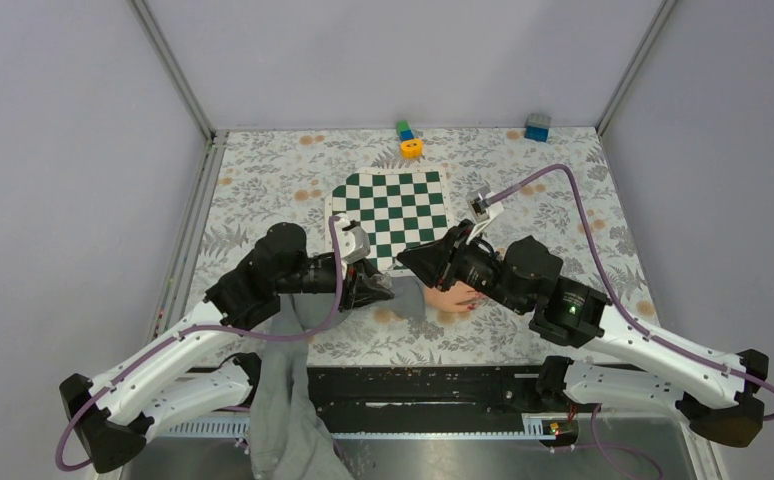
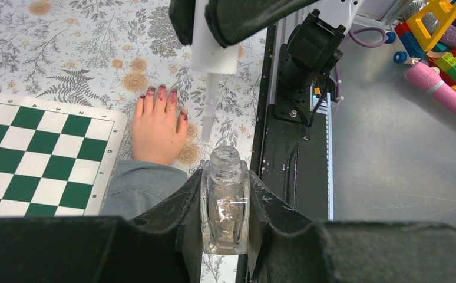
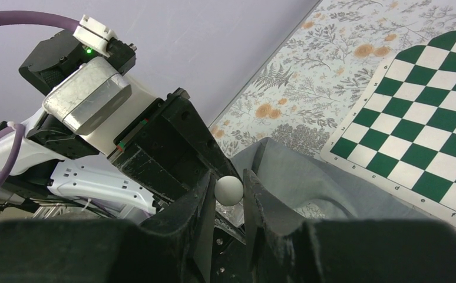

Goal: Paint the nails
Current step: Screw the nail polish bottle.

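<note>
A pale hand (image 2: 158, 132) in a grey sleeve (image 2: 140, 186) lies flat on the floral cloth, its nails (image 2: 161, 91) smeared dark red. My left gripper (image 2: 225, 184) is shut on a clear glass polish bottle (image 2: 225, 203) with an open neck, just left of the wrist. My right gripper (image 3: 229, 190) is shut on the white brush cap (image 3: 229, 190). In the left wrist view the cap (image 2: 214, 50) hangs above, its thin brush (image 2: 208, 112) pointing down beside the thumb, just beyond the bottle's neck. From above, both grippers (image 1: 378, 288) (image 1: 431, 266) crowd the hand (image 1: 455, 298).
A green and white chessboard (image 1: 393, 208) lies just behind the hand. A yellow ring (image 1: 411, 148) and a blue block (image 1: 537, 127) sit at the far edge. Toys (image 2: 443, 53) lie in the metal tray beyond the black rail (image 2: 290, 147).
</note>
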{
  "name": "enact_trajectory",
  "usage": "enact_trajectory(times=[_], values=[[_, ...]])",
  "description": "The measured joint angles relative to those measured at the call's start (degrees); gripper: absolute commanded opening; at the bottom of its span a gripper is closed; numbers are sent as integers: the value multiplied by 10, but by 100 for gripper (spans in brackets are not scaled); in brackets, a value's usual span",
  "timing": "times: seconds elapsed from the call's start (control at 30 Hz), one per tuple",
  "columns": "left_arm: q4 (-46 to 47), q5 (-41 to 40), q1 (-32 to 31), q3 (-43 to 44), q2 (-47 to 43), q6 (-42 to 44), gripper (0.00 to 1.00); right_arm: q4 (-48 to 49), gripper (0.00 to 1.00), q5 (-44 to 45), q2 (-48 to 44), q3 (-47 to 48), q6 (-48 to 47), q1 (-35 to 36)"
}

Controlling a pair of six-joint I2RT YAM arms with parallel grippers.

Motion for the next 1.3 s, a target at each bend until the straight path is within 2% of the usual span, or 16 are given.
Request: enact_trajectory(times=[0.47,1.3], values=[[0,0,-3,0,-7,5,0,-33,9,-28,14,12,0,0],[1,5,-7,0,-8,7,0,-35,9,-46,22,13,5,0]])
